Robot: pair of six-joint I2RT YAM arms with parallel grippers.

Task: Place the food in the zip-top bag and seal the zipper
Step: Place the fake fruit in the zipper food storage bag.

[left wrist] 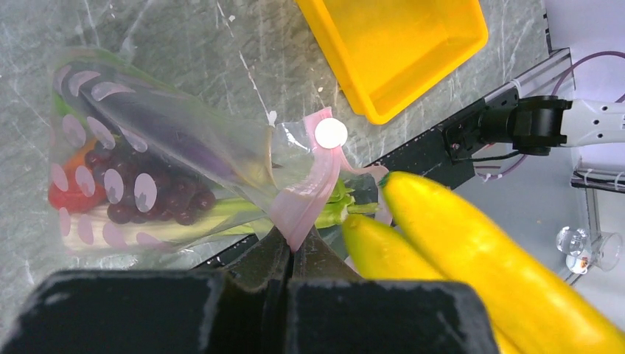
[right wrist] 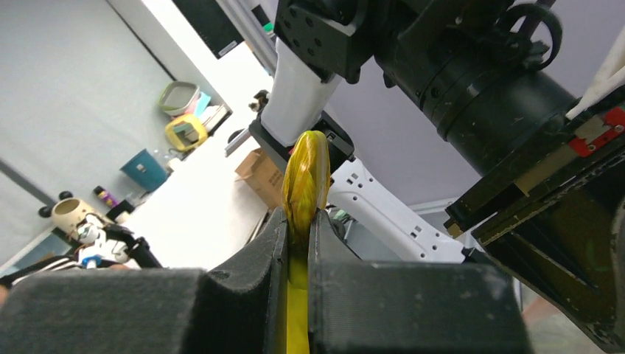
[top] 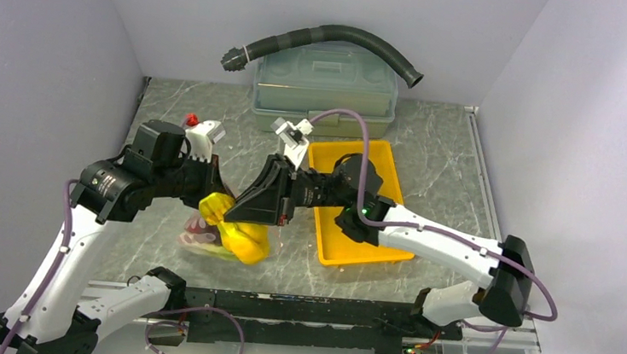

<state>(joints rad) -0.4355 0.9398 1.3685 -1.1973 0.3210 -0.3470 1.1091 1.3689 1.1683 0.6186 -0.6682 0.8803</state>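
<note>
The zip-top bag [left wrist: 147, 169] lies on the marble table, holding a purple eggplant [left wrist: 169, 136], dark grapes [left wrist: 158, 195], a leek [left wrist: 214, 217] and red pieces [left wrist: 70, 195]. My left gripper [left wrist: 298, 247] is shut on the bag's pink zipper strip [left wrist: 313, 184] and lifts the mouth edge. My right gripper [right wrist: 298, 221] is shut on the yellow bananas [right wrist: 306, 173]. In the left wrist view the bananas [left wrist: 457, 251] hang just right of the bag's mouth. In the top view the bananas [top: 241, 235] sit over the bag [top: 200, 237], between the left gripper [top: 206, 186] and the right gripper [top: 243, 214].
A yellow tray [top: 365, 237] stands right of the bag; it also shows in the left wrist view [left wrist: 398, 51]. A grey-green lidded box [top: 326, 88] stands at the back with a black hose [top: 331, 37] above it. The two arms are close together over the table's middle.
</note>
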